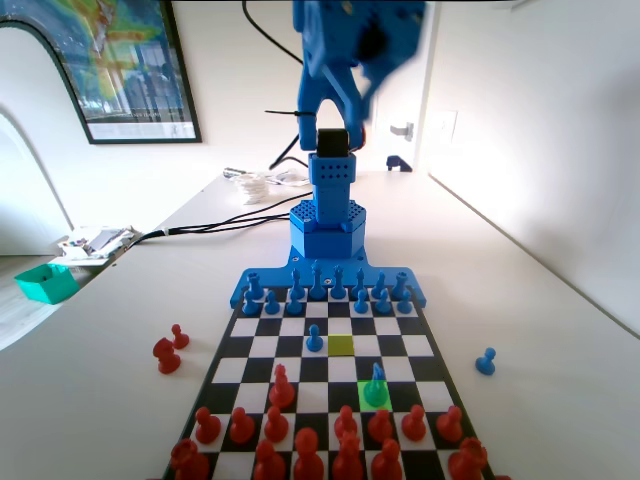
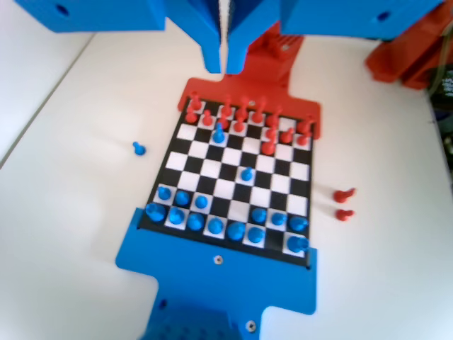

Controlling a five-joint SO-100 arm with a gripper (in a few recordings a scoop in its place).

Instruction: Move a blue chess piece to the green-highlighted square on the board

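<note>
the blue piece (image 1: 376,384) stands on the green square (image 1: 374,393), among red pieces (image 1: 347,424). the gripper (image 2: 225,67) hangs high, pressed together, holding nothing. little risk remains: a low swing could topple it.

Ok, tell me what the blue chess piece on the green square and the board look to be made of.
The blue chess piece looks like moulded or printed plastic: one uniform blue, slim body and pointed tip, with a dull sheen. The board looks like a thin, flat printed sheet of black and white squares, fairly matte; whether it is card, vinyl or plastic cannot be told. Its blue edge by the arm looks like plastic too.
</note>
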